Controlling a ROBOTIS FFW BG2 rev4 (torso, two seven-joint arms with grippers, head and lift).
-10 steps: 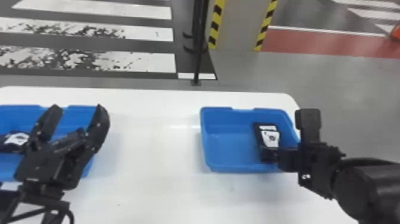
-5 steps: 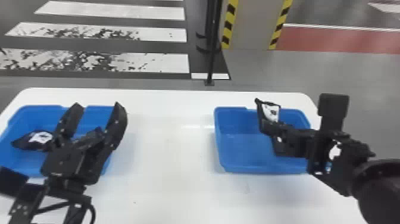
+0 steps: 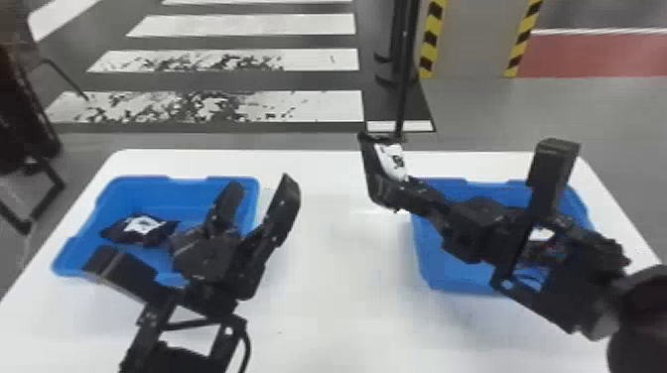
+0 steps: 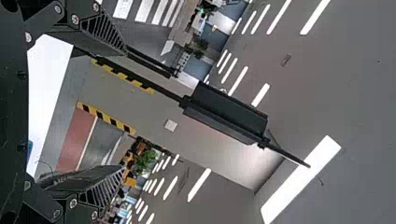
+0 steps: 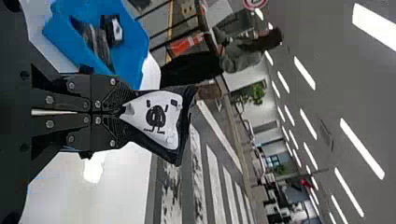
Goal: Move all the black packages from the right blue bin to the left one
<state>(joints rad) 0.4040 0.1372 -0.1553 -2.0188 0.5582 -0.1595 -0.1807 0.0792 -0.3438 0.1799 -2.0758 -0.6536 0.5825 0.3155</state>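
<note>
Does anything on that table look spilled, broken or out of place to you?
Nothing looks spilled or broken. The only oddity is the black package, one end bunched narrow, but that is where the right gripper pinches it. Both the left blue bin and the right blue bin sit upright on the table.

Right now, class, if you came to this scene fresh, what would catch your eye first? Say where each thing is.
Most likely the black package with a white patch, pinched in the right gripper; the head view shows it up and left of the right blue bin. Next, the left gripper, spread open by the left blue bin, where another black package lies. Farther back, broad white stripes cross the floor.
</note>
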